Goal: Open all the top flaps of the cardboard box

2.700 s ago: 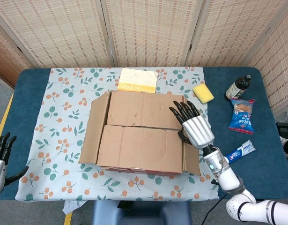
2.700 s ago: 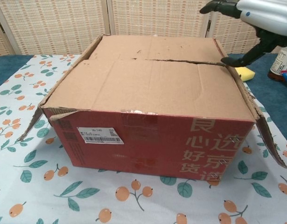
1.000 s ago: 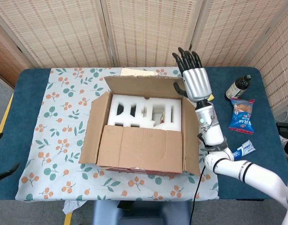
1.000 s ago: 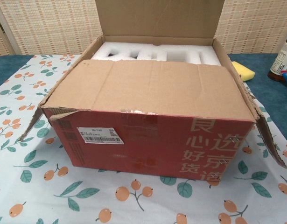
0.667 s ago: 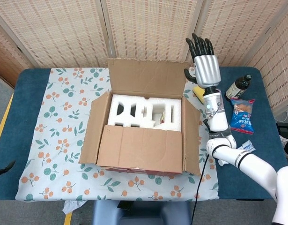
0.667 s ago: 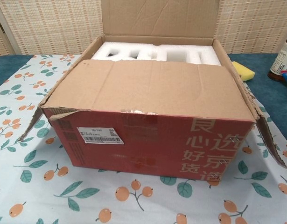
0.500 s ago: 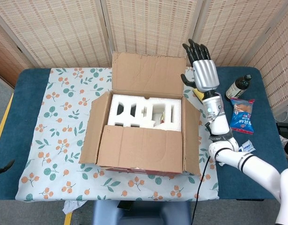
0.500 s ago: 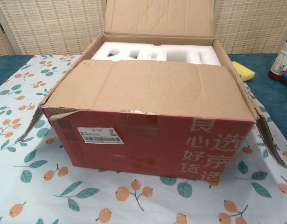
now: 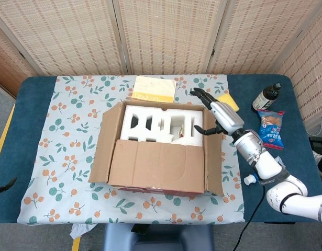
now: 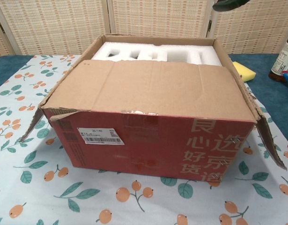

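Head view first: the cardboard box [image 9: 158, 149] sits mid-table on the floral cloth [image 9: 61, 136]. One big top flap, the near flap [image 9: 158, 166], lies flat over the front half. The back half is uncovered and shows white foam packing [image 9: 161, 123]; the far flap [image 9: 154, 89] is folded right over behind the box, and the two side flaps hang outward. The right hand [image 9: 215, 116] hovers over the box's right rear corner, fingers spread, holding nothing. The left hand just pokes in at the left edge.

Count off to the right: one yellow sponge [image 9: 227, 101], one bottle [image 9: 266, 97], one snack packet [image 9: 269, 132].

Chest view: the same box [image 10: 153, 140] fills the frame, red front with a white label [image 10: 100, 136]. The near flap [image 10: 153, 89] lies level on top, so I'd say there's one flap left to open. Only a dark sliver of the right hand [image 10: 230, 4] pokes in at the top edge.

What could go wrong, I reckon: that flap lies flush, so the fingers may skate off its edge, or a hard upward pull could drag the whole box across the cloth. The sponge beside that corner could get bumped too.
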